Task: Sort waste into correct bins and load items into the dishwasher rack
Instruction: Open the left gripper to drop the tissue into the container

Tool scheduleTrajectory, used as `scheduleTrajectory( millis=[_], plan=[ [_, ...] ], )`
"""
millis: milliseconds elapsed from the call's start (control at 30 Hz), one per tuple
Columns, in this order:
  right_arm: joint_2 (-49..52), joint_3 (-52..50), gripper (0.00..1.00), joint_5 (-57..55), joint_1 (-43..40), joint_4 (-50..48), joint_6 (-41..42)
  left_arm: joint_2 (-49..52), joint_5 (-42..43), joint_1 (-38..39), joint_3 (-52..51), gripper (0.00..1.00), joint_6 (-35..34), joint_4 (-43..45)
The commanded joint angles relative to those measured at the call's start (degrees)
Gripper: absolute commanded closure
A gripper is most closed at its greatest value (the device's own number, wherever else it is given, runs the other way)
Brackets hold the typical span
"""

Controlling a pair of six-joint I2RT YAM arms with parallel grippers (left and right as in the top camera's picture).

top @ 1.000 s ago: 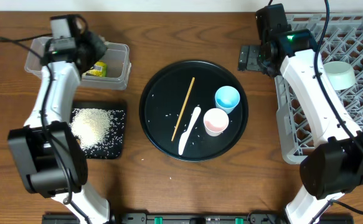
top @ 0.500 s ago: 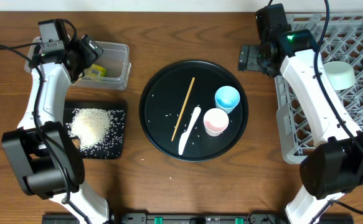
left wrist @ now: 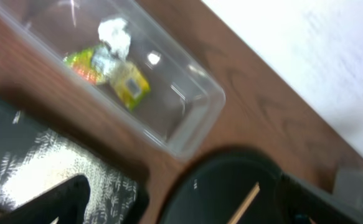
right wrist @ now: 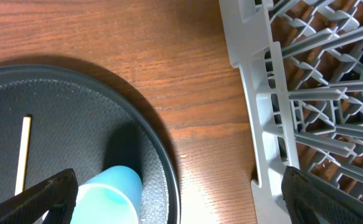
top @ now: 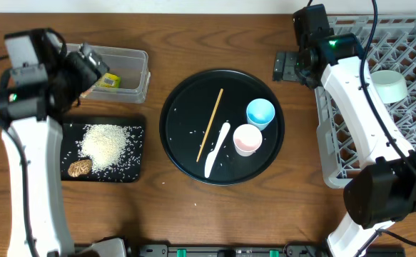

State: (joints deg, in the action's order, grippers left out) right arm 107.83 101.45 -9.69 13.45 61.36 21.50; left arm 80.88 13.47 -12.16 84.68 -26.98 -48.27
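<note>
Wrapper (top: 108, 81) and tissue (left wrist: 114, 32) are binned in the tub (top: 142, 71), rice (top: 108, 143) on the tray (top: 138, 127), bowls (top: 389, 86) racked at the right edge. Cups (top: 260, 113), knife (top: 216, 150) and chopstick (top: 210, 125) are yet to be loaded. Both jaws are spread, empty.

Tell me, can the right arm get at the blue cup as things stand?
Probably yes. The blue cup stands upright near the tray's right edge, its mouth open and uncovered. The right gripper hangs open just beyond that edge, nothing between them. Only the pink cup beside it crowds one side.
</note>
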Motion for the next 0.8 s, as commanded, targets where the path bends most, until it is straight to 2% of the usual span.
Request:
scheduleTrajectory(
  millis=[0,133,367,633,767],
  plan=[
    [-1.7,0.8,0.01,-0.4,-0.3,0.0,0.6,-3.0,0.8,-0.2,0.0,0.04,-0.9,-5.1],
    [-1.7,0.8,0.01,-0.4,-0.3,0.0,0.6,-6.5,-0.3,-0.4,0.0,0.04,-2.1,-11.8],
    [-1.7,0.8,0.01,-0.4,-0.3,0.0,0.6,-10.3,-17.8,-3.8,0.0,0.02,-14.1,-25.1],
    [-1.7,0.8,0.01,-0.4,-0.3,0.0,0.5,-10.4,-18.4,-6.7,0.0,0.02,-14.3,-32.4],
    [-1.7,0.8,0.01,-0.4,-0.3,0.0,0.6,-10.4,-15.7,-6.7,0.0,0.02,-14.3,-36.6]
  ],
)
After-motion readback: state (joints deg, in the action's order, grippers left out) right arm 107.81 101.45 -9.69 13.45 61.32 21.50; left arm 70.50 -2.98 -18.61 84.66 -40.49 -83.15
